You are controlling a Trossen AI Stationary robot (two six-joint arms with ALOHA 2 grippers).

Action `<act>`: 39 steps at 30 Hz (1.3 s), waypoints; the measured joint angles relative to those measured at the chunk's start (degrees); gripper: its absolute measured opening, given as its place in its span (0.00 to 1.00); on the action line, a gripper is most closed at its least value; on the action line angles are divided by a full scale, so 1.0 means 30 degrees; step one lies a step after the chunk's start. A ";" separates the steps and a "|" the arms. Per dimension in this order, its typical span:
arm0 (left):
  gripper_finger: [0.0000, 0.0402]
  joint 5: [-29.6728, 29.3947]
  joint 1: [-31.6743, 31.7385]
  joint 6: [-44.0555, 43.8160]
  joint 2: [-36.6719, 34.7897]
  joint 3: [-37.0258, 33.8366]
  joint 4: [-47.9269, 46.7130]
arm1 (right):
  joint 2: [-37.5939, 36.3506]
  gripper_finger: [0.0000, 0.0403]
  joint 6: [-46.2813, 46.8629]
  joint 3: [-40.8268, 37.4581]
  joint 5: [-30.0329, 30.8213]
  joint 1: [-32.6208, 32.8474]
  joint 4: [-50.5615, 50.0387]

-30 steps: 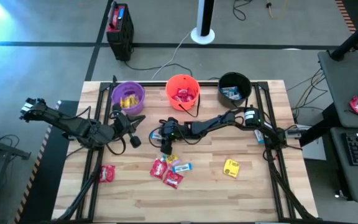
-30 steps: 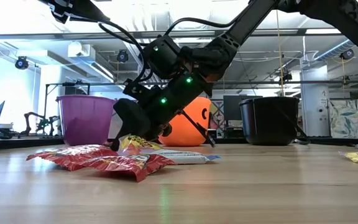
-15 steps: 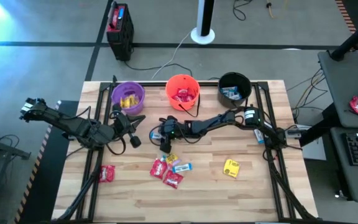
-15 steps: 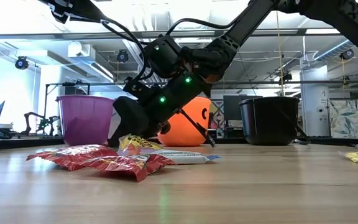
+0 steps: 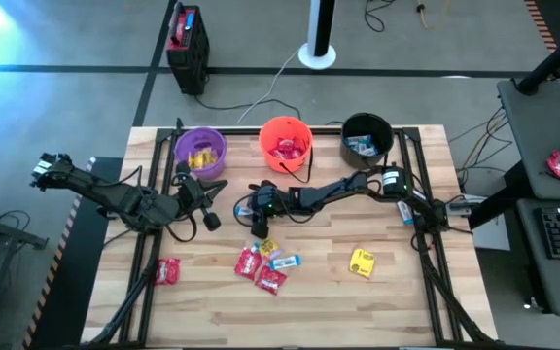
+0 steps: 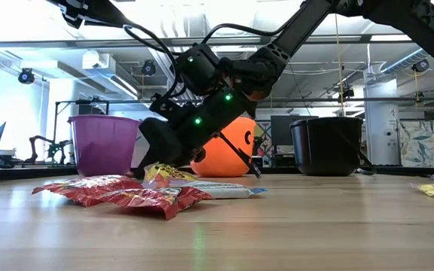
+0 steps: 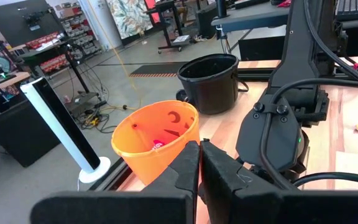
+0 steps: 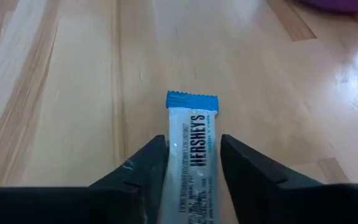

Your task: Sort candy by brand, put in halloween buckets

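Right claw (image 5: pixel 259 229) straddled the flat blue-and-white Hershey's packet (image 8: pixel 192 149), fingers (image 8: pixel 143 168) half spread either side, not visibly pinching; you lined it up lengthwise for a clean grab. Packet lay on the wooden counter (image 5: pixel 397 292), just in front of the orange bucket (image 5: pixel 285 142). Left claw (image 5: pixel 209 216) sat pressed together near the purple bucket (image 5: pixel 200 151).
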 joint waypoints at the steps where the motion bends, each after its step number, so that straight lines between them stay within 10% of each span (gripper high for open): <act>1: 0.00 0.0001 0.0000 0.0000 0.0000 0.0000 0.0000 | 0.0000 0.35 -0.0077 0.0000 0.0000 0.0000 -0.0054; 14: 0.00 0.0003 0.0000 0.0000 0.0000 0.0000 0.0000 | -0.0036 0.04 -0.0621 0.0007 0.0004 -0.0036 -0.0570; 31: 0.00 0.0003 0.0000 -0.0056 0.0015 0.0000 -0.0174 | -0.2275 0.02 -0.0606 -0.0022 0.0183 0.0015 -0.2179; 39: 0.00 0.0003 0.0022 -0.0175 0.0248 0.0000 -0.0087 | -0.6816 0.02 -0.1244 -0.0206 0.4250 -0.0074 -0.8475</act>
